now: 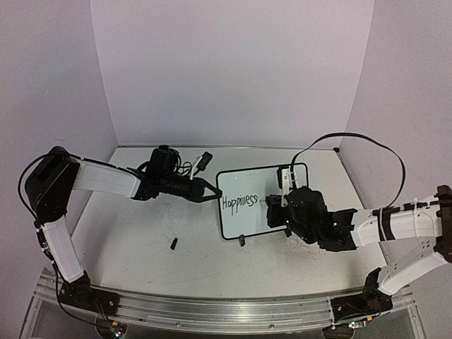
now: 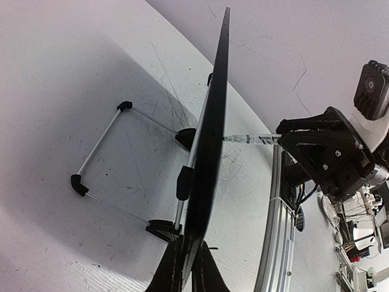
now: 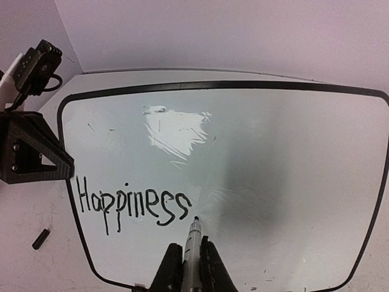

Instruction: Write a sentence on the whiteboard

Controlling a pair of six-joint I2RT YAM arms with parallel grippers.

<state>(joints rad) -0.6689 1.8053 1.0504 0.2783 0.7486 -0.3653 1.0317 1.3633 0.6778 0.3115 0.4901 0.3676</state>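
So, the small white rectangular whiteboard (image 1: 256, 185) with its thin black rounded-corner frame stood propped up around the middle of the scratched white table (image 1: 134, 233). It leaned on a thin wire stand with black corner pieces (image 2: 78, 184) behind it.

The left gripper (image 1: 214, 198) was pinched tight on the board's left edge. Its dark fingers (image 2: 167, 274) sat one on each face right at the frame, roughly level with the writing. The right gripper (image 3: 185, 267) was clamped narrow around a slim pale-barrelled marker with a black tip (image 3: 193, 238). That tip was touching the board just right of the last letter and a touch lower.

The sentence (image 3: 134, 207) was one word, "Happiness", in thin black handwritten letters. It sat in the lower-left part of the board, with the H just inside the left frame, right by the left gripper.

Room-wise, bare white surface ran from the marker tip all the way across to the right frame. There was a tall band of it above the word too, with a glare patch up top. Under the word a fairly tall band was left before the bottom frame.

A small black cap-like piece (image 1: 173, 244) lay on the table nearer the arm bases, off the board's left corner and well apart from it. The board's top edge stood apart from the pale back wall (image 1: 233, 70).
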